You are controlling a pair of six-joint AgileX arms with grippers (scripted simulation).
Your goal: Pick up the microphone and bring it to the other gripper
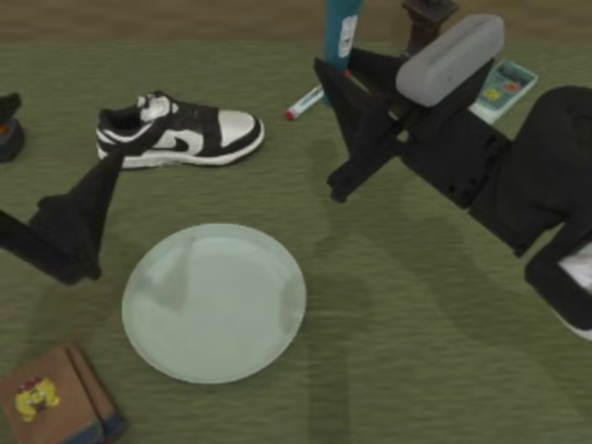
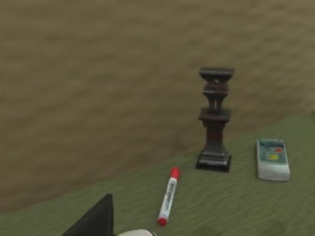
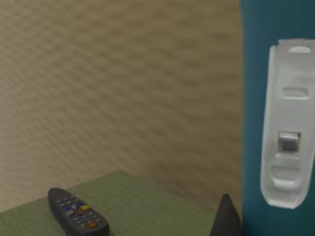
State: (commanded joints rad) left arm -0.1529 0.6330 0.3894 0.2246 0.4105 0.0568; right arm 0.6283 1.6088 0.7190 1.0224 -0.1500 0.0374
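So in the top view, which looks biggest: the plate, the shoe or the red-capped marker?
1. plate
2. shoe
3. marker, though it is partly hidden behind the right gripper.

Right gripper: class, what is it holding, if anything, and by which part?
The right gripper holds the microphone by its teal handle, near the white switch strip. The left gripper, by the shoe, holds nothing.

Olive-green woven-textured desk (image 1: 407,351) filling the overhead view, brown wood-grain floor strip (image 1: 185,18) beyond its far edge, tan mottled backdrop (image 2: 98,73) behind, soft even light, faint shadows.
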